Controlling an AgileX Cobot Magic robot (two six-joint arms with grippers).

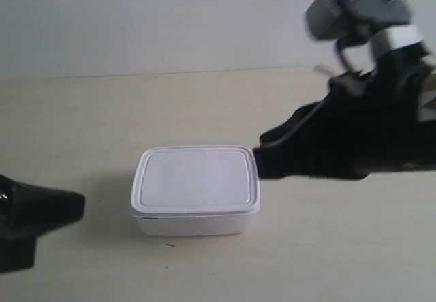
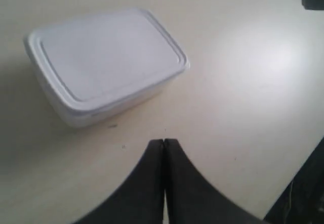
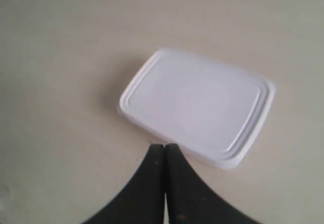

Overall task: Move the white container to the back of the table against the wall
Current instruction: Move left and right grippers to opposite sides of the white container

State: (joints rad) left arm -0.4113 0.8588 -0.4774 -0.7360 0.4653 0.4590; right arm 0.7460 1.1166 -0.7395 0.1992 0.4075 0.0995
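Observation:
The white container (image 1: 195,188) sits lidded on the table (image 1: 102,125), well forward of the wall (image 1: 150,16). It also shows in the left wrist view as the white container (image 2: 104,62) and in the right wrist view as the white container (image 3: 197,102). My right gripper (image 3: 165,145) is shut and empty, its tips high above the box; in the exterior view this right gripper (image 1: 259,157) hovers by the box's right side. My left gripper (image 2: 164,141) is shut and empty, a short way from the box, low at the exterior view's left as the left gripper (image 1: 78,205).
A tiny dark speck (image 1: 170,245) lies on the table in front of the box. The right arm's grey wrist housing (image 1: 357,12) rises in front of the wall. Bare tabletop stretches between the box and the wall.

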